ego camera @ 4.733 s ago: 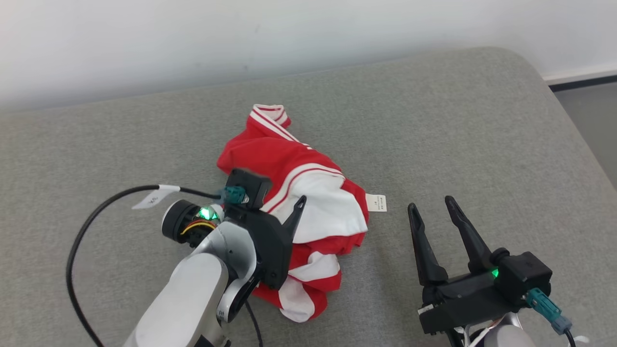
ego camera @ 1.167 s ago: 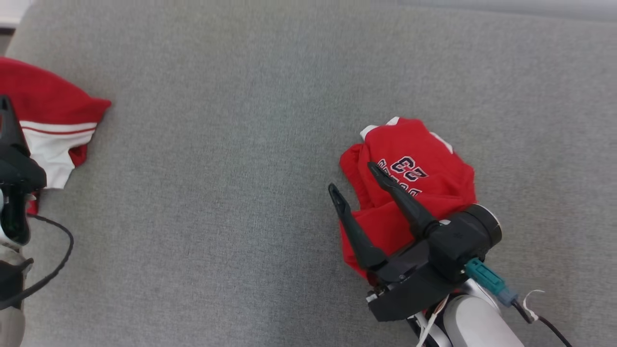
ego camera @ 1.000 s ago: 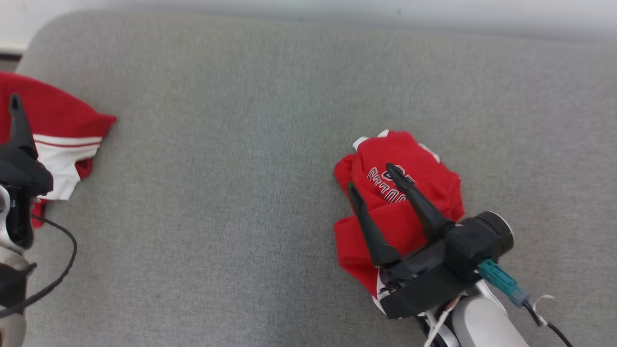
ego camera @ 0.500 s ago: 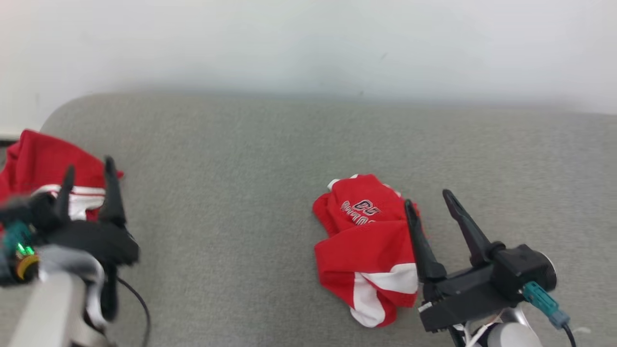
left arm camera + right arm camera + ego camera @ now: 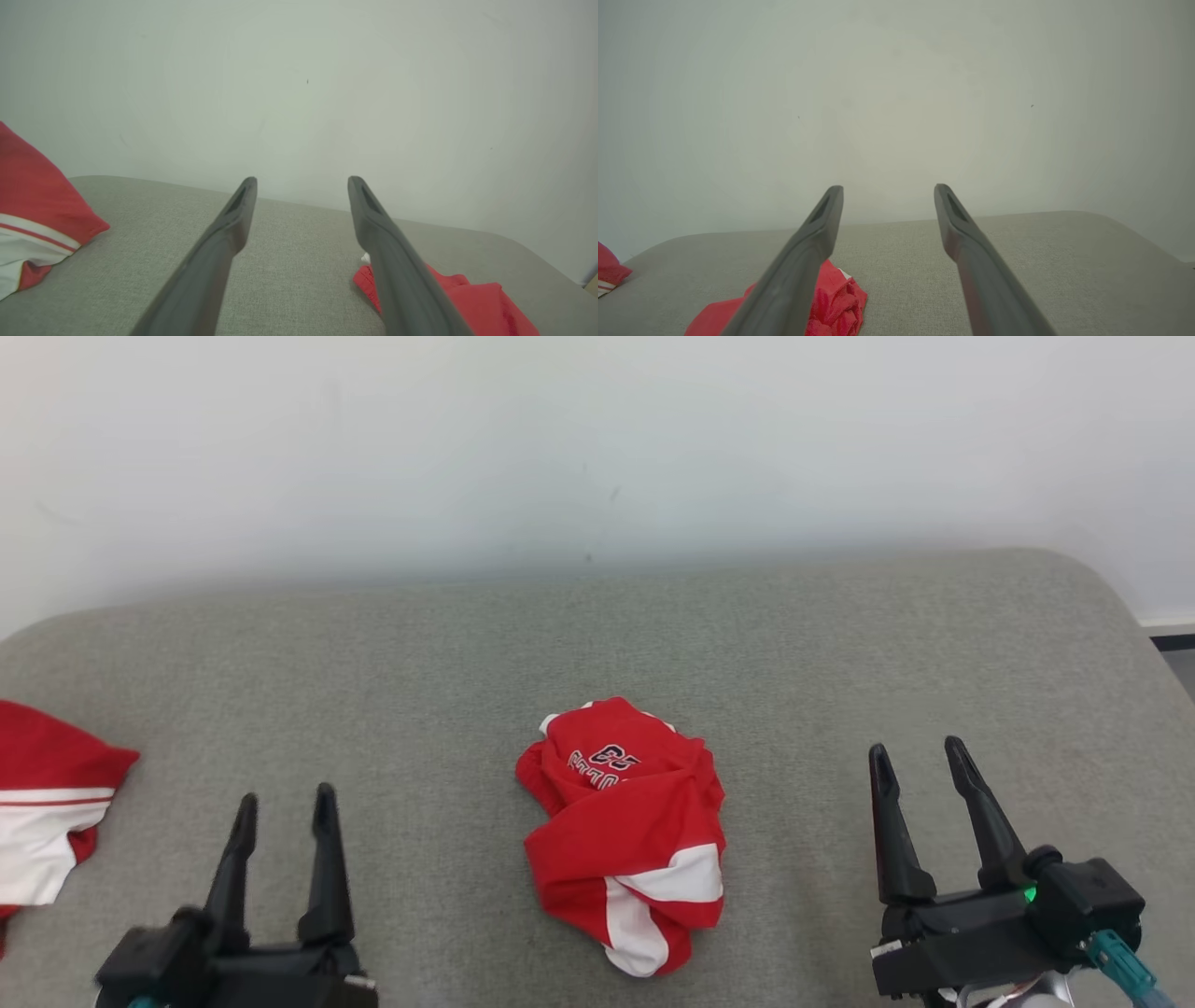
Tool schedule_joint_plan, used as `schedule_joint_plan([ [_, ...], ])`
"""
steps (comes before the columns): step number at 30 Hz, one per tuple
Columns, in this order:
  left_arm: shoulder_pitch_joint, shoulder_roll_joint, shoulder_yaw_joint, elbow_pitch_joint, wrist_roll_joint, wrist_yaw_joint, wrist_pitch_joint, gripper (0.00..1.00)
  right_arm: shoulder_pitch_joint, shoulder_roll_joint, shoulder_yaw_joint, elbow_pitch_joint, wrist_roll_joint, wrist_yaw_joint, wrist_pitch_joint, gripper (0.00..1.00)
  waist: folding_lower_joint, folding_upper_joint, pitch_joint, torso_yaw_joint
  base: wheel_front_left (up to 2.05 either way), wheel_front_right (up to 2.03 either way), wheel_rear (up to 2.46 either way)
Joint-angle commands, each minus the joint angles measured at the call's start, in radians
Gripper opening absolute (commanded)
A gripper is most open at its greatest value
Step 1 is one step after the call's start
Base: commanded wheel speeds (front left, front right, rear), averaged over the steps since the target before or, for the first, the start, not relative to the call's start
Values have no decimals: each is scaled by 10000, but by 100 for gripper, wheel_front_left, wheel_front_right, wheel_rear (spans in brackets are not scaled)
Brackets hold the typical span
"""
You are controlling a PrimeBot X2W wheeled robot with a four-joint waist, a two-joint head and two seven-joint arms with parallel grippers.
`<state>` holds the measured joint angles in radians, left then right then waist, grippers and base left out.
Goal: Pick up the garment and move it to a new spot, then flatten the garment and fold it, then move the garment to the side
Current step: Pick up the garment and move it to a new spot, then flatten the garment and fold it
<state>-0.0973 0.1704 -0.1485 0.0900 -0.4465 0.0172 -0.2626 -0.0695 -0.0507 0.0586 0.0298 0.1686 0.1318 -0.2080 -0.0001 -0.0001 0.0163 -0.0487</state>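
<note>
The left jaws and right jaws stand spread, empty. The crumpled red garment [image 5: 624, 831] lies between them on the worktop [image 5: 840, 644], touching neither.

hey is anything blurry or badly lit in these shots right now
Head view: the left gripper is slightly smeared with motion blur, the crumpled garment and right gripper sharp, light soft and even. Left wrist view and right wrist view: the near fingers look soft, and the wall darkens toward the corners.
</note>
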Motion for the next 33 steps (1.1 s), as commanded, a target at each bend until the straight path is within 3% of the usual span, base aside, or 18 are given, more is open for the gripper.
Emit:
schedule_joint_plan([
  [1, 500, -215, 387, -337, 127, -130, -30, 100, 133, 6, -83, 122, 110, -22, -172, 100, 1, 1, -92, -324, 0, 0, 0],
  [7, 1664, -620, 1243, -688, 903, -785, -35, 100, 357, 5, -216, 891, 238, -22, -467, 100, 1, 1, -92, -357, 0, 0, 0],
  [15, 2228, -859, 1798, -478, 1344, -1209, -37, 100, 443, 3, -408, 1853, -22, -22, -528, 100, 1, 1, -180, 12, 0, 0, 0],
  [33, 2368, -1121, 1989, -491, 1732, -1486, -39, 100, 413, 2, -335, 2276, -122, -22, -475, 100, 1, 1, -195, 456, 0, 0, 0],
])
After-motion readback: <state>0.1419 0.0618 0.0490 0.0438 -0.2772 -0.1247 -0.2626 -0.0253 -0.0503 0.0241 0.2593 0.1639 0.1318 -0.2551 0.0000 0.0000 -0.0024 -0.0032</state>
